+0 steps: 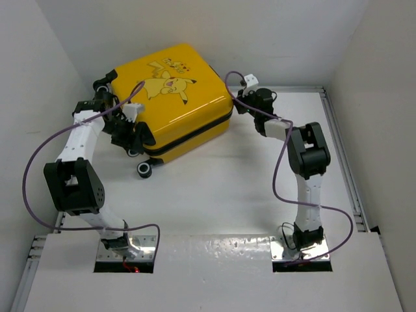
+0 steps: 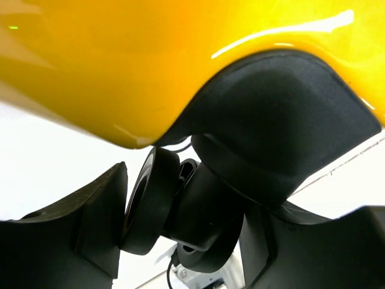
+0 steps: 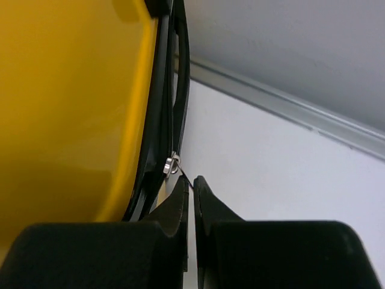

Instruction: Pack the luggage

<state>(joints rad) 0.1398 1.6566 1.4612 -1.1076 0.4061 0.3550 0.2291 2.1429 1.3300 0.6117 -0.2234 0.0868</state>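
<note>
Luggage [image 1: 175, 104] lay closed. Right gripper [image 3: 192, 183] pinched tight on zip pull [image 3: 171, 165], likely for zipping. Left gripper [image 2: 189, 195] stood wide astride 1 wheel [image 2: 150, 205], likely bracing.

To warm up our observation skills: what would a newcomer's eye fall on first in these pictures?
The yellow Pikachu suitcase, closed and lying flat at the far left of the table, dominates. The left gripper stands open around a black wheel at its near corner; the right gripper, shut, sits at the metal zipper pull on its right edge.
</note>
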